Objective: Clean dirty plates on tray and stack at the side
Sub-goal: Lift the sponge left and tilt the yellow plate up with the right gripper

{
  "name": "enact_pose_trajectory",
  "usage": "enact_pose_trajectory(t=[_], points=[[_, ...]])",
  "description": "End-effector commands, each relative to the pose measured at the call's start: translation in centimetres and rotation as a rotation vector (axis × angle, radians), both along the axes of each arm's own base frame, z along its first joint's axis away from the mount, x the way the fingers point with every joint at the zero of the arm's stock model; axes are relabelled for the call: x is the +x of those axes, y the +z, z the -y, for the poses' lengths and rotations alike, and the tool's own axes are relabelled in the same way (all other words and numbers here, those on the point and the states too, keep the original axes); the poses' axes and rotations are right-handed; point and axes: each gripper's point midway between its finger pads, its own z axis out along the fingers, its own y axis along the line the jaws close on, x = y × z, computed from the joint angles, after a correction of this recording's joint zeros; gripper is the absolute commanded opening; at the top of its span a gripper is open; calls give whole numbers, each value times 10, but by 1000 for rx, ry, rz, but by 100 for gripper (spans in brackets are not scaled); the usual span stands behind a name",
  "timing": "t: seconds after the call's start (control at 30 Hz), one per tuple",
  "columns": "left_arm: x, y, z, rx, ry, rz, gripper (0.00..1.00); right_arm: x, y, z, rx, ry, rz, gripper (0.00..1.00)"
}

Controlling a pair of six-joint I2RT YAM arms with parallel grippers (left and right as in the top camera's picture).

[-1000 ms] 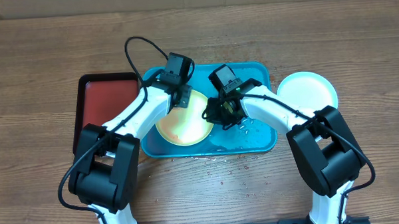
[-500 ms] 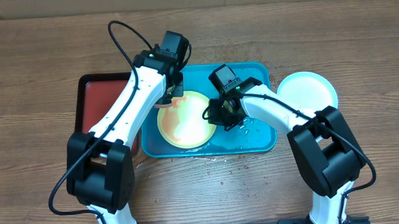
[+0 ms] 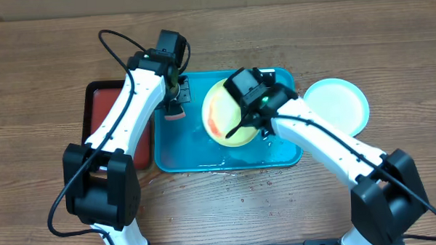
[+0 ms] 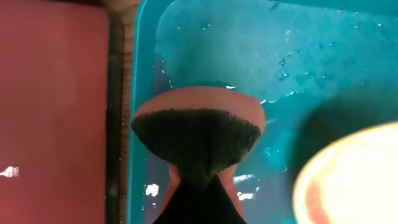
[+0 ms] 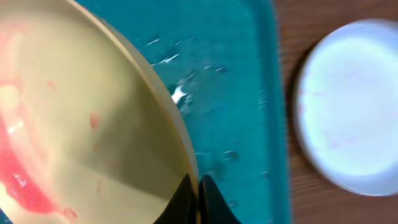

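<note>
Plate (image 3: 221,115), lime-rimmed, red-smeared, pinched at rim between closed fingers of my right gripper (image 5: 199,186), tilted above wet turquoise tray (image 3: 197,158). My left gripper (image 3: 176,103) clamps sponge (image 4: 198,127) over tray's left edge. 1 cyan-rimmed plate (image 3: 337,104) on table beside tray.

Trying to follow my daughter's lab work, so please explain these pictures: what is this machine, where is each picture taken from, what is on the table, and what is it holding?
The machine is two white robot arms, a left arm and a right arm, each ending in a two-finger gripper. The wide picture looks down from above the wooden table. The two close-ups come from cameras on the wrists. On the table lie a turquoise tray, wet inside, a red tray beside it, and a pale plate on the other side. The left gripper is shut on a pink sponge with a dark scrubbing face. The right gripper pinches the rim of a yellow-green plate smeared with red.
</note>
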Motion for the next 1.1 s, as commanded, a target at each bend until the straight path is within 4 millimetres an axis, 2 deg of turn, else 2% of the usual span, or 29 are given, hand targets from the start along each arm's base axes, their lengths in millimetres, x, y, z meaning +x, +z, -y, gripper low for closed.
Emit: enact_pose_trajectory(t=[0.0, 0.13, 0.23, 0.47, 0.67, 0.9, 0.97, 1.07], points=[[5, 15, 3, -28, 15, 41, 4, 11, 55, 14, -181, -35, 249, 4], [3, 14, 4, -34, 13, 35, 5, 1, 95, 20, -266, -98, 431, 4], [3, 13, 5, -40, 11, 33, 4, -5, 120, 16, -316, -89, 537, 4], [4, 14, 5, -41, 11, 39, 4, -15, 150, 4, -395, -66, 682, 4], [4, 14, 5, -41, 11, 38, 4, -26, 191, 3, -532, -97, 884, 4], [4, 14, 5, -41, 11, 39, 4, -27, 189, -3, -496, -88, 880, 4], [4, 14, 5, -41, 11, 39, 4, -24, 176, -6, -439, -76, 824, 4], [4, 14, 5, -41, 11, 38, 4, -14, 139, -9, -297, -57, 653, 4]])
